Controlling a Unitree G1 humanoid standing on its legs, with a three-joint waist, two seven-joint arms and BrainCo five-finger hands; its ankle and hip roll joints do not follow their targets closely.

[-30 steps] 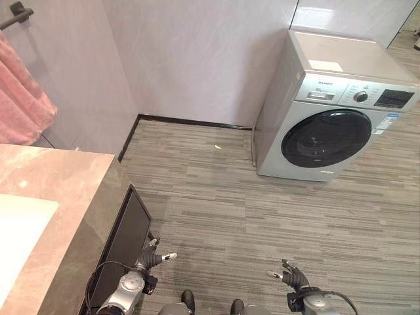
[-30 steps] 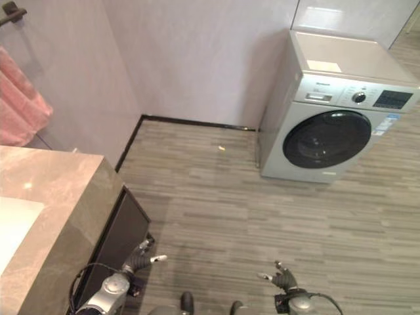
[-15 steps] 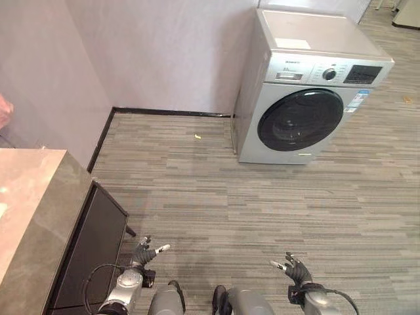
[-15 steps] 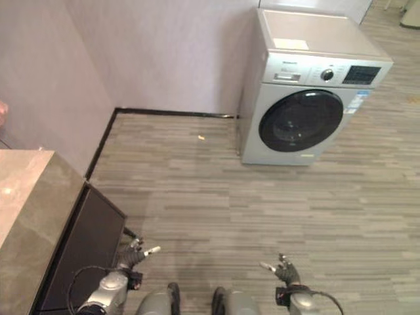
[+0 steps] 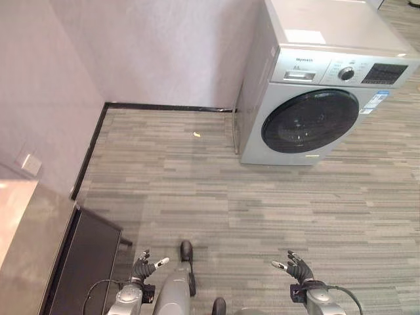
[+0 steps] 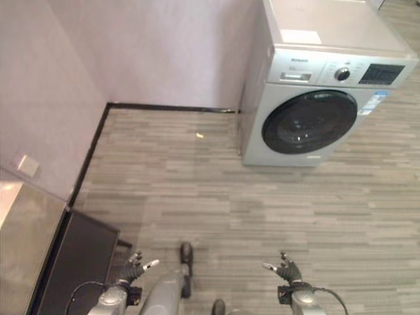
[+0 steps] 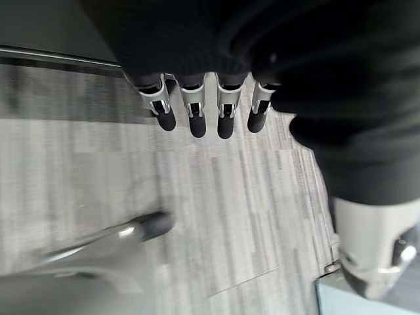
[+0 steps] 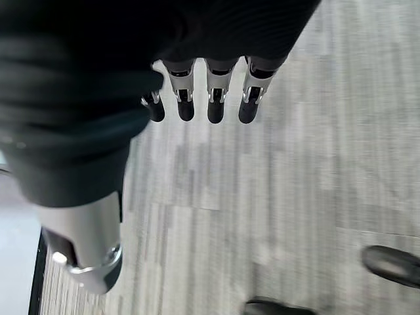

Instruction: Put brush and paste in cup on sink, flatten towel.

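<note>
My left hand [image 5: 146, 266] hangs low over the grey plank floor, beside the dark front of the sink counter [image 5: 29, 243]. Its fingers [image 7: 197, 113] are straight and hold nothing. My right hand [image 5: 298, 269] hangs low on the other side, above bare floor. Its fingers [image 8: 210, 100] are straight too, with the thumb apart and nothing in the hand. A corner of the counter's stone top sits at the far left edge.
A silver front-loading washing machine [image 5: 321, 85] stands against the back wall at the upper right. A dark cabinet front [image 5: 88, 262] runs under the counter. A small yellow scrap [image 5: 197, 134] lies on the floor near the wall. A wall socket [image 5: 29, 163] sits low on the left wall.
The camera has turned away from the sink: the counter has slid toward the left edge and the pink towel has left the picture. Both hands stay low and open.
</note>
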